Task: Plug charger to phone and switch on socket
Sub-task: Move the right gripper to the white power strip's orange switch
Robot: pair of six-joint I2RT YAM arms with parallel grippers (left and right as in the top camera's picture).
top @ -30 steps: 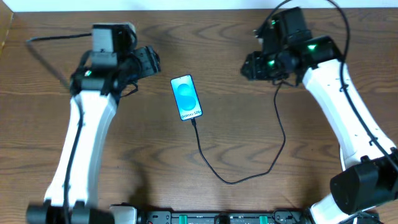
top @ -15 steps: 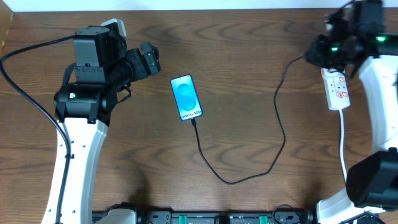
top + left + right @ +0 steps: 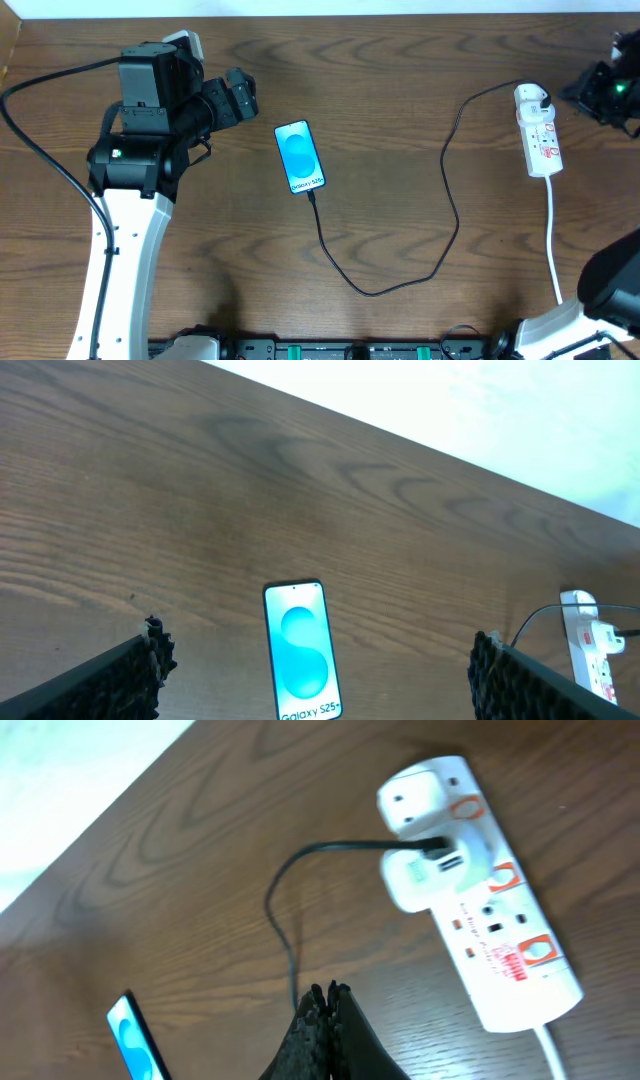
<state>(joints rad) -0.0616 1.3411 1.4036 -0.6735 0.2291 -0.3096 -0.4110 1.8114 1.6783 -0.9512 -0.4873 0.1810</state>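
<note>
The phone (image 3: 300,156) lies flat mid-table with its blue screen lit; it also shows in the left wrist view (image 3: 301,653) and the right wrist view (image 3: 134,1040). The black charger cable (image 3: 450,215) runs from the phone's near end in a loop to the white adapter (image 3: 530,98) on the socket strip (image 3: 541,139). In the right wrist view the adapter (image 3: 432,872) sits in the strip (image 3: 500,952). My left gripper (image 3: 318,678) is open, raised left of the phone. My right gripper (image 3: 328,1005) is shut and empty, raised right of the strip.
The strip's white cord (image 3: 553,240) runs toward the table's near edge at the right. The table's far edge (image 3: 420,445) meets a white surface. The left arm's black cable (image 3: 40,90) loops at the far left.
My right arm has swung away to the right, off the socket strip, toward the frame's right edge, uncovering the strip and adapter. The left arm rose earlier, then stayed still.
</note>
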